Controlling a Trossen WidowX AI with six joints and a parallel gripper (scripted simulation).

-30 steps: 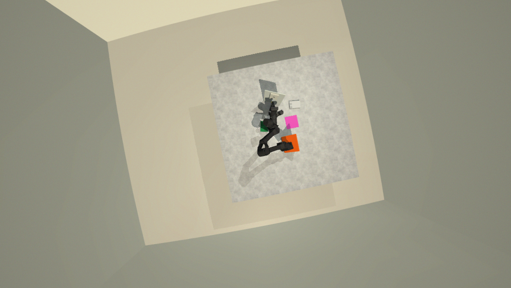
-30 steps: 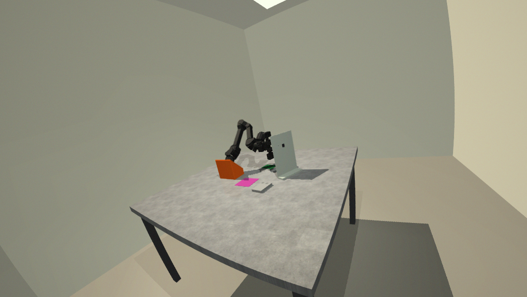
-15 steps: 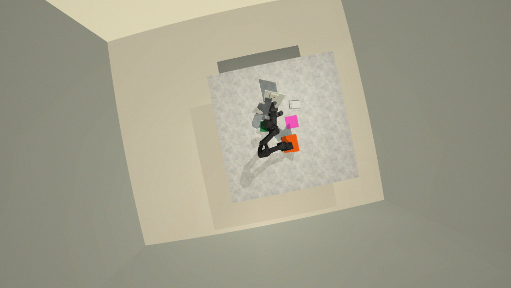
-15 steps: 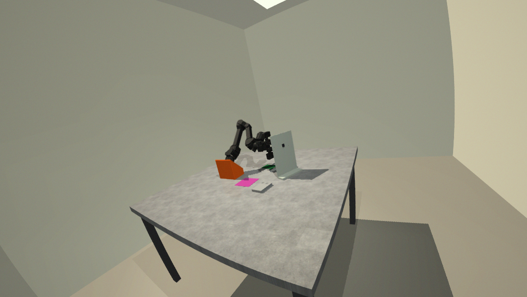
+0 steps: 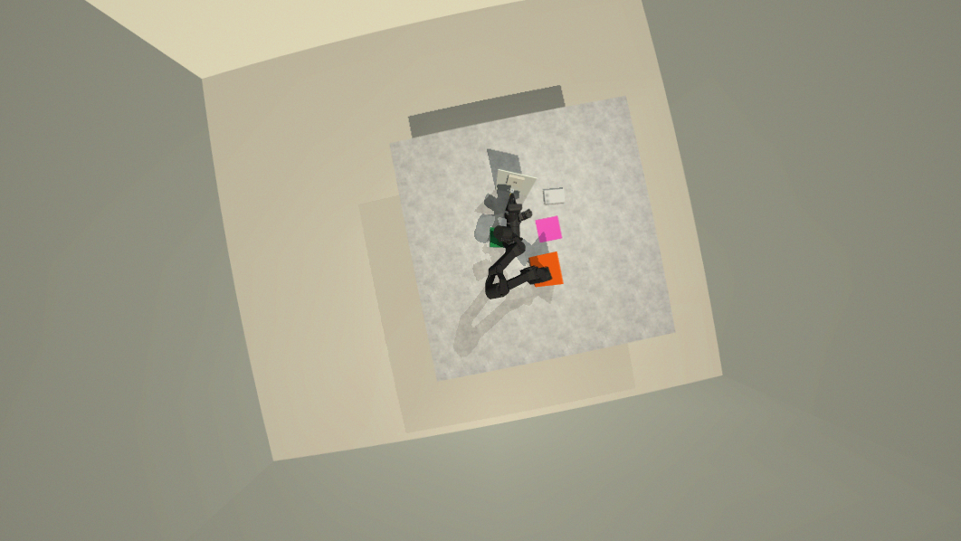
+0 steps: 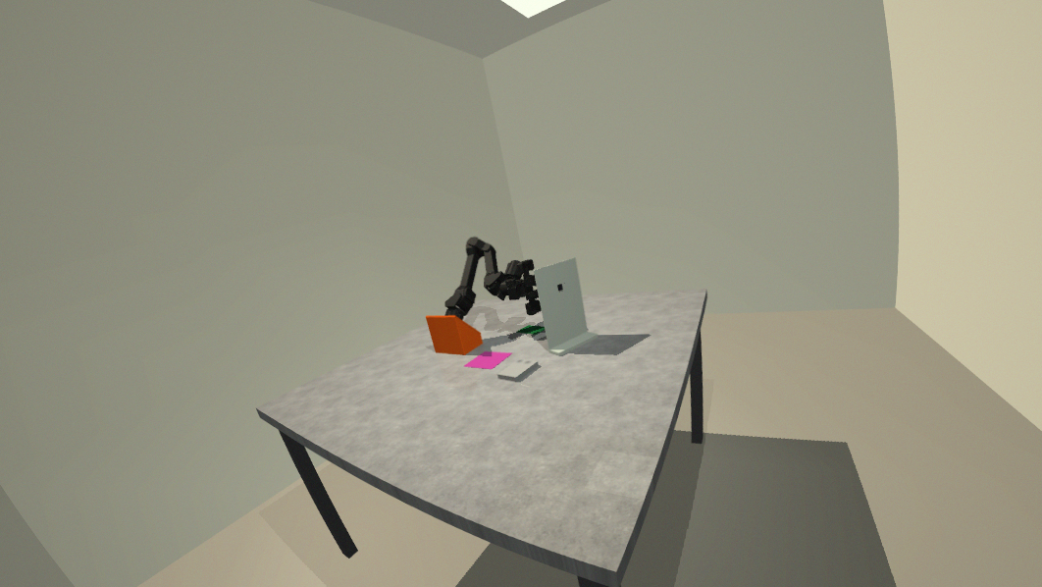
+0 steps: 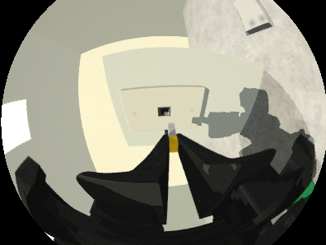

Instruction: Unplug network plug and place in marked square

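Note:
My gripper is shut on the network plug, a small piece with a clear grey front and a yellow body. The plug is out of the socket, whose dark opening shows uncovered just beyond its tip. The pale upright panel stands in front of my fingertips. The thin tab cannot be made out. A pink square and a green patch lie on the table; the arm partly hides the green one from above.
A small whitish box lies beside the panel, near the pink square. An orange block stands by the arm's base. The arm's shadow falls across the panel and table.

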